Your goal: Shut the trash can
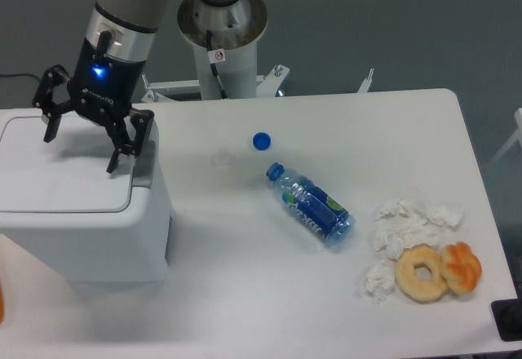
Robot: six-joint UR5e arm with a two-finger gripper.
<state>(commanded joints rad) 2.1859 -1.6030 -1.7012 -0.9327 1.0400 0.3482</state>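
Observation:
The trash can (90,228) is a big white boxy bin at the left of the table. Its flat lid (57,188) lies down flush on top, and the grey latch tab (145,163) sits at the lid's right edge. My gripper (80,153) hangs just above the lid's rear part. It is open, with black fingers (50,118) spread wide and nothing between them. One finger ends close to the latch tab.
A blue-labelled water bottle (310,206) lies on its side mid-table, with a small blue disc (261,140) loose behind it. Crumpled tissues (408,228) and a doughnut and a pastry (436,271) lie at the right front. The robot's base column (222,41) stands behind the table.

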